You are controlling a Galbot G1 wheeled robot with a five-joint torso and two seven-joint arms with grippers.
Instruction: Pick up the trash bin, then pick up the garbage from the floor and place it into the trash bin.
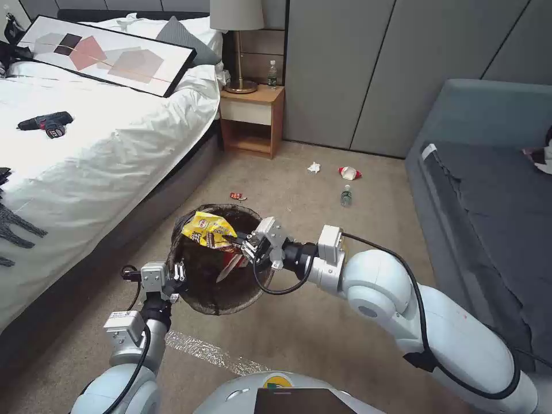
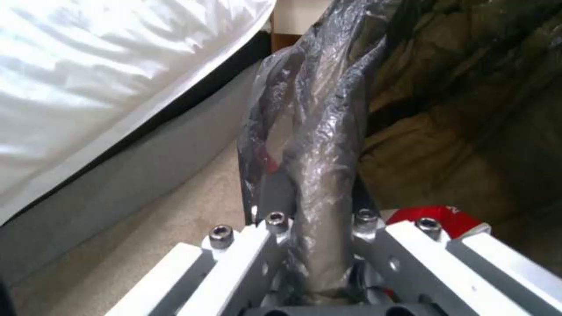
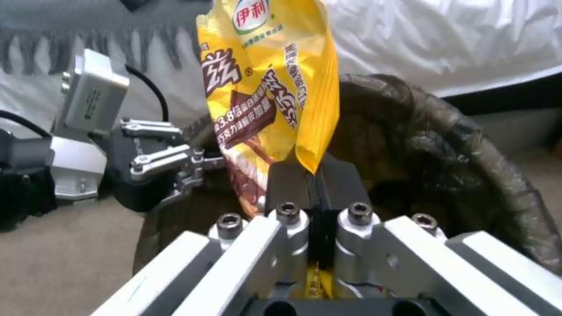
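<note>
**Wrapper held over the bin**

The right tool (image 3: 314, 193) is clamped on a corner of a yellow wrapper (image 3: 266, 83), holding it above the bin's (image 1: 221, 261) mouth. The left tool (image 2: 319, 228) pinches the bin's bagged rim (image 2: 322, 145), keeping the bin off the floor beside the bed (image 1: 86, 144). On the carpet beyond lie a tissue (image 1: 313, 167), cup (image 1: 349, 172), bottle (image 1: 345, 196) and red wrapper (image 1: 237, 196).
</note>
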